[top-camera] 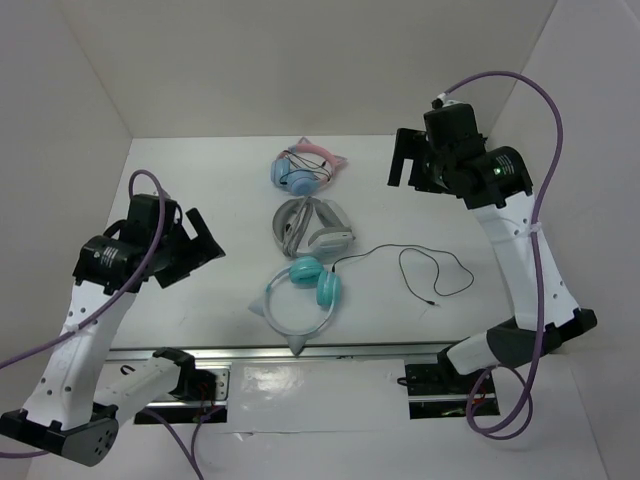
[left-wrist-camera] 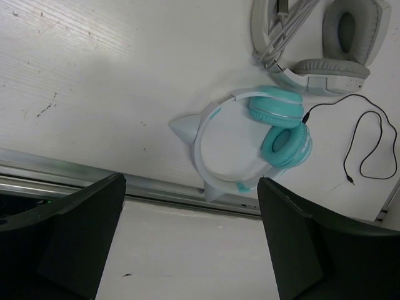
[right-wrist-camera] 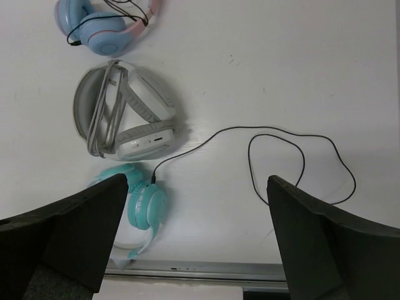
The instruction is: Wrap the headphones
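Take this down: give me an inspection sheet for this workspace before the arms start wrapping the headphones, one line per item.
Surface: white table, faint scuffs.
Job's things: teal-cupped headphones with translucent cat-ear headband lie flat, untouched.
Clutter: grey-and-white over-ear headphones; blue-cupped pink-banded cat-ear headphones behind them.
Grippers: left gripper open, empty; right gripper open, empty; both above the table.
Cables: thin black headphone cable plugged in, sprawled loose to the right; purple cables along both arms.
Surroundings: white walls; metal rail at the near edge.
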Available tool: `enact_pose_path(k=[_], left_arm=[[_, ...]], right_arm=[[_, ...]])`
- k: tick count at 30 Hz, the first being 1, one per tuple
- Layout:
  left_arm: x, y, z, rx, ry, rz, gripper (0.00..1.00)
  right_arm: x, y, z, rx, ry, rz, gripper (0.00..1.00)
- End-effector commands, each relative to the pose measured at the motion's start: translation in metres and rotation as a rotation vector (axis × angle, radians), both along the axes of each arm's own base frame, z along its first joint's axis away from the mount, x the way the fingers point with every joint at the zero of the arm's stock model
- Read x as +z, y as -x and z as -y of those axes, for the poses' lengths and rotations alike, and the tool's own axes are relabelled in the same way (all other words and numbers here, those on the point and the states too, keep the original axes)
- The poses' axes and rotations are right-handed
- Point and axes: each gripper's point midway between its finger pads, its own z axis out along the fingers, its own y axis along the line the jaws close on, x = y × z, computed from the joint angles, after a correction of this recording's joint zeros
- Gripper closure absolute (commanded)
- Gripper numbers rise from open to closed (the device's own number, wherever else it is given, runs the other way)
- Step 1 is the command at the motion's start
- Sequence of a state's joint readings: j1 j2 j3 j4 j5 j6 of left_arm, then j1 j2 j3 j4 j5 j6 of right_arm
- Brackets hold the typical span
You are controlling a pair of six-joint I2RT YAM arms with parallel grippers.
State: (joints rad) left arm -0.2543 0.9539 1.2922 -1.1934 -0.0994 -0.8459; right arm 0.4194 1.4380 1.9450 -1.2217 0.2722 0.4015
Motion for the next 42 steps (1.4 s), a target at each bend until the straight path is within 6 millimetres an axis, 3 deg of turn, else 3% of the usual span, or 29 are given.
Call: enact_pose_path(k=[1, 7, 11, 13, 14, 17, 19, 21, 25, 28, 31, 36, 41, 42], left_arm=[[0.003, 0.0, -0.002, 0.056, 0.015, -0.003, 0.0], [-0.028, 0.024, 0.019, 0.107, 0.145, -0.126, 0.0], [-0.068, 0.04, 0.042, 0.153, 0.236, -0.252, 0.0], [-0.082, 0.045, 0.056, 0.16, 0.293, -0.306, 0.0], [-0.099, 0.052, 0.058, 0.179, 0.295, -0.357, 0.0], [-0.116, 0.058, 0.07, 0.225, 0.367, -0.408, 0.04], [-0.12, 0.051, 0.081, 0.224, 0.424, -0.388, 0.05], [-0.136, 0.059, 0.089, 0.249, 0.413, -0.468, 0.05], [-0.152, 0.062, 0.115, 0.233, 0.359, -0.526, 0.01], [-0.151, 0.063, 0.139, 0.197, 0.309, -0.524, 0.01], [-0.167, 0.061, 0.143, 0.215, 0.259, -0.556, 0.01], [-0.191, 0.05, 0.13, 0.268, 0.145, -0.529, 0.01], [-0.209, 0.045, 0.131, 0.283, 0.075, -0.546, 0.11], [-0.215, 0.044, 0.132, 0.273, 0.075, -0.543, 0.16]], right_arm=[[0.02, 0.014, 0.007, 0.013, -0.02, 0.053, 0.0], [0.028, 0.018, -0.003, 0.08, -0.079, 0.133, 0.0], [0.007, 0.011, -0.01, 0.093, -0.06, 0.053, 0.0], [0.005, 0.008, -0.015, 0.109, -0.072, 0.05, 0.0], [0.009, 0.004, -0.017, 0.109, -0.08, 0.07, 0.0], [0.01, 0.003, -0.033, 0.156, -0.137, 0.077, 0.0], [0.004, -0.003, -0.045, 0.183, -0.159, 0.062, 0.0], [-0.003, -0.008, -0.053, 0.199, -0.16, 0.044, 0.0], [0.0, -0.01, -0.069, 0.226, -0.171, 0.065, 0.0], [-0.003, -0.009, -0.073, 0.235, -0.17, 0.063, 0.0], [-0.001, -0.009, -0.073, 0.231, -0.181, 0.07, 0.0], [0.004, -0.005, -0.071, 0.232, -0.189, 0.091, 0.0], [0.013, 0.001, -0.067, 0.238, -0.181, 0.093, 0.0], [0.01, -0.001, -0.068, 0.243, -0.17, 0.087, 0.0]])
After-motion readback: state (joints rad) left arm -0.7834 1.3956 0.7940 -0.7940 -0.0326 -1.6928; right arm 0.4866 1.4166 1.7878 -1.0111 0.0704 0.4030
